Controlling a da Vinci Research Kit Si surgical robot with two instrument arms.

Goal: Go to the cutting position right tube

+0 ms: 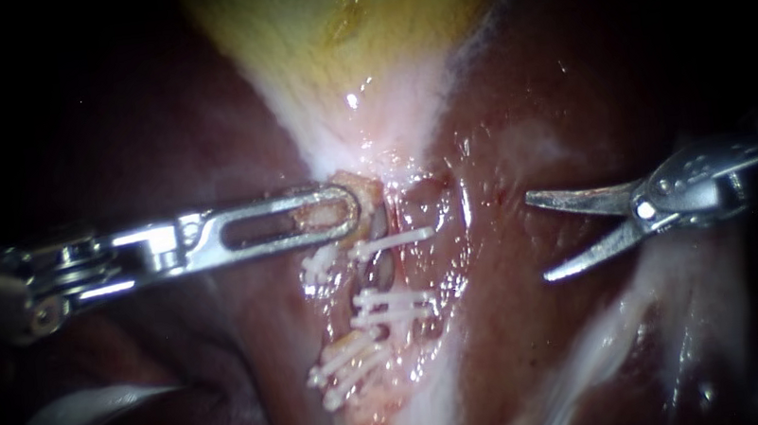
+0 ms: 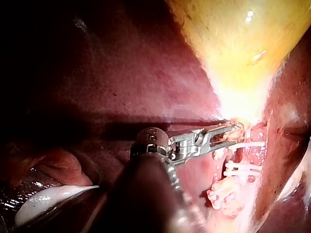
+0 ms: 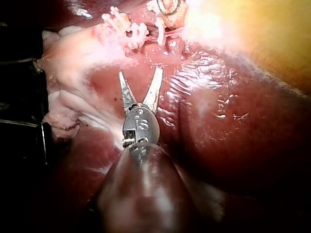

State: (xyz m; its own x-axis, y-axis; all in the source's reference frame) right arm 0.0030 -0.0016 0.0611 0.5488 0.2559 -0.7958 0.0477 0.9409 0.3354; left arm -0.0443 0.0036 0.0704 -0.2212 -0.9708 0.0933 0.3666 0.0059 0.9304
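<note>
- near the centre of the endoscope view, a little below the middle, lies the right tube [image 1: 386,274], as far as i can judge: a thin pink-red strip that runs up and down between white clips [image 1: 396,302].
- it looks soft, wet and very light. i expect it to be slippery and easy to tear, so it should not be pulled or squeezed.
- the place to take it, i think, is the bare stretch between the upper clip and the pair below it, with one blade on each side and no blade on a clip.
- the right instrument [image 1: 539,235] enters from the right edge. its two curved blades stand apart with nothing between them, over the liver [image 1: 573,76] and well apart from the tube.
- the left instrument [image 1: 345,209] enters from the left edge. its jaws are clamped on a piece of pale tissue [image 1: 359,191] at the narrow end of the gallbladder [image 1: 330,37], just above the clips. this probably holds the tube stretched.
- count: two instruments, one gallbladder, and about six clips. two are in the upper row, two in the middle and two at the lower left. some overlap, so i am not sure of this number.
- a second tube seems to lie to the left of the first, but i cannot separate it clearly.
</note>
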